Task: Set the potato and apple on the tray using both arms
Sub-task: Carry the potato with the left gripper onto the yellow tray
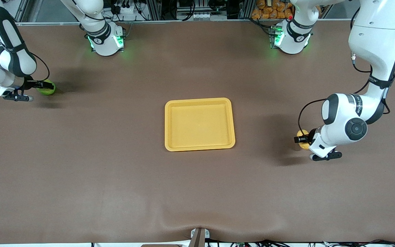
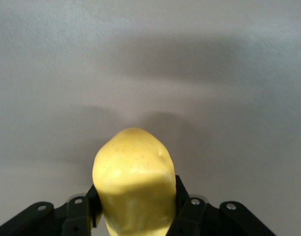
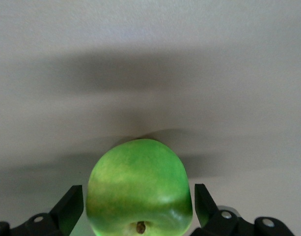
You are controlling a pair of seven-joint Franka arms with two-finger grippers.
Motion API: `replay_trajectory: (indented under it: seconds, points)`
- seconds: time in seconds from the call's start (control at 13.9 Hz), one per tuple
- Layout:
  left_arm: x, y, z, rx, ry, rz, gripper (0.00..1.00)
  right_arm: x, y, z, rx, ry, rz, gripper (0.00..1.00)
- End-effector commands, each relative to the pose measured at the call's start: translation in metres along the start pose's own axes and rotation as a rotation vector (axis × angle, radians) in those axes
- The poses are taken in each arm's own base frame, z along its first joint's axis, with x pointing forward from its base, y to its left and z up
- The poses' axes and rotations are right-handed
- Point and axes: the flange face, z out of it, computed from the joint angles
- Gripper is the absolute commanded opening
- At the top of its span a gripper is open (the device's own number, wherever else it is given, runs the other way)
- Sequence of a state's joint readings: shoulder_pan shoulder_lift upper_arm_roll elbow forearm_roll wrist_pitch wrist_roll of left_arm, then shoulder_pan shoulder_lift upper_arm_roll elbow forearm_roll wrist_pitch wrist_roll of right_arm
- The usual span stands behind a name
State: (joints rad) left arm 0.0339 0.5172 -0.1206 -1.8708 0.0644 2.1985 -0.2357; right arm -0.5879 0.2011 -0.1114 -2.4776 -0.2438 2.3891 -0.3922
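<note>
The left gripper (image 1: 301, 139) was down at the left arm's end of the table, its fingers (image 2: 185, 206) clamped against both sides of the potato (image 1: 303, 137), which sat low between them just above the table surface. At the right arm's end, the right gripper (image 1: 43, 85) had its fingers (image 3: 71, 206) spread wide on either side of the apple (image 1: 47, 86), with a visible gap on each side, so nothing was gripped there yet. The tray (image 1: 199, 124) lay empty in the middle of the table, well apart from both pieces. The likeliest trouble was on the apple side: being round and smooth, it could roll or squirt out if the fingers closed off-centre or too high on its curve. The potato's lumpy shape could twist in the grip during the lift and slip free before reaching the tray. With both arms heading to one tray, they might also crowd each other above it.
</note>
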Motion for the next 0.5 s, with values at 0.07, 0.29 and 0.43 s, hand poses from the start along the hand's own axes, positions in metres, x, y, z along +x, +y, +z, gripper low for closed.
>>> replay_trajectory:
  seconds: [0.07,0.29,0.43]
  points:
    - [-0.017,0.005,-0.051,0.034,-0.023,-0.029,0.0,-0.003,0.006,0.008,-0.007,0.007,-0.052,0.57]
    - [-0.034,0.029,-0.072,0.071,-0.036,-0.047,0.0,-0.004,0.006,0.01,-0.001,-0.003,-0.05,0.0]
    - [-0.043,0.05,-0.086,0.077,-0.016,-0.081,0.0,-0.003,0.007,0.005,-0.001,-0.01,-0.053,0.0]
